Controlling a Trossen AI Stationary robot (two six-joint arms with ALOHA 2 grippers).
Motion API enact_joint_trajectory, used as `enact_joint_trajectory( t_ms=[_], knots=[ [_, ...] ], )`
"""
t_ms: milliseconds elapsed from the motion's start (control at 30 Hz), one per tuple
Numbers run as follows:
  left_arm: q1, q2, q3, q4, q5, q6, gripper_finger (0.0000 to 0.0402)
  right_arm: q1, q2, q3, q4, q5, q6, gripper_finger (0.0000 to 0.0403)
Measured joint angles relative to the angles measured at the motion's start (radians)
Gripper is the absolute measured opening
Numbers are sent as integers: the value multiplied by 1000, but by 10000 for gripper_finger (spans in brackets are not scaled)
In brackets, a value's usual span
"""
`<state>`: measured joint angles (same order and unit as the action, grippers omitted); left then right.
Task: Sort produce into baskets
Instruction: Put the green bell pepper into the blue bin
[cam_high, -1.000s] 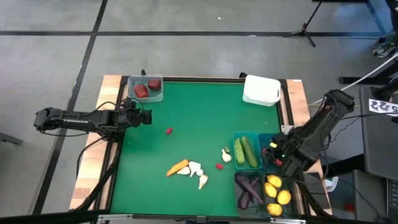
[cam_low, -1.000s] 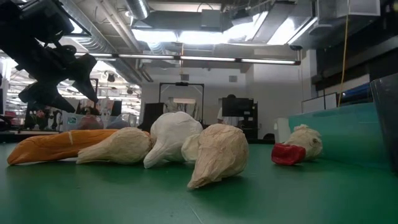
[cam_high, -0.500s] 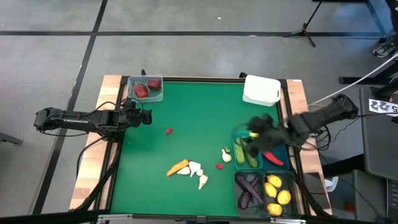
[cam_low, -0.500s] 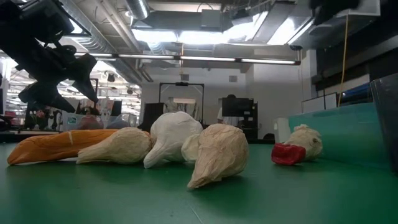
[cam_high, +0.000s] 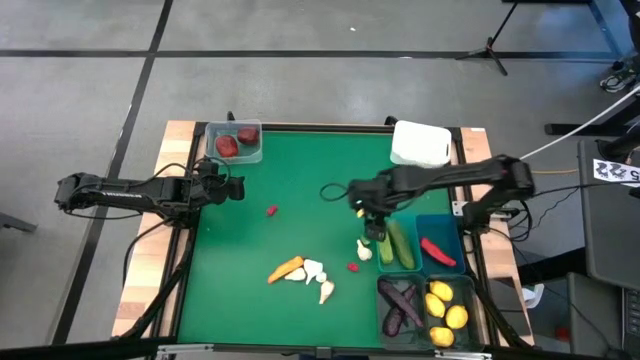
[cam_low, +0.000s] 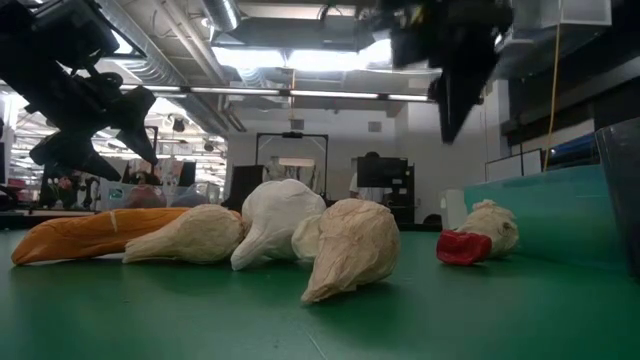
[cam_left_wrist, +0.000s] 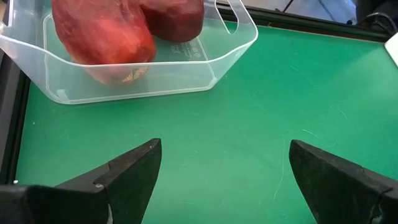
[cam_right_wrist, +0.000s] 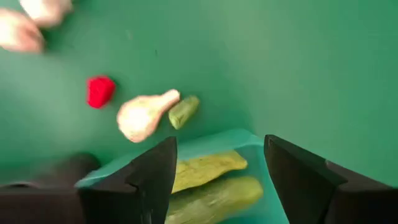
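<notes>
Sorting is partly done.
Cucumbers (cam_high: 399, 243), lemons (cam_high: 447, 308) are in baskets; carrot (cam_high: 286, 268), garlic (cam_high: 318, 279) wait on the table. Right gripper (cam_high: 373, 226) hovers open and empty; left gripper (cam_high: 232, 186) waits open.

Right gripper (cam_high: 372, 222) now over teal basket, pepper (cam_high: 437, 251) binned.

clear plastic bin (cam_high: 235, 142): table's far-left corner | white bin (cam_high: 420, 144): far-right | orange toy carrot (cam_high: 286, 269): left of white garlic bulbs (cam_high: 318, 279)

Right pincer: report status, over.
Right pincer open, empty, above the teal basket. Left pincer open, idle by the clear basket. Garlic loose beside the teal basket.
</notes>
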<state>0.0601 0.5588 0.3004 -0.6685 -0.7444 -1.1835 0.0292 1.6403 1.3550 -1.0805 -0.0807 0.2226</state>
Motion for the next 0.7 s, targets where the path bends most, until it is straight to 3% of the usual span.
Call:
enact_joint_trajectory(
  t_ms=[300, 700],
  knots=[
    [0, 0, 0, 0, -10, 5, 345, 3, 232, 112, -31, 2, -107, 241],
    [0, 0, 0, 0, -17, 6, 345, 3, 309, 163, -47, 43, -126, 241]
  ],
)
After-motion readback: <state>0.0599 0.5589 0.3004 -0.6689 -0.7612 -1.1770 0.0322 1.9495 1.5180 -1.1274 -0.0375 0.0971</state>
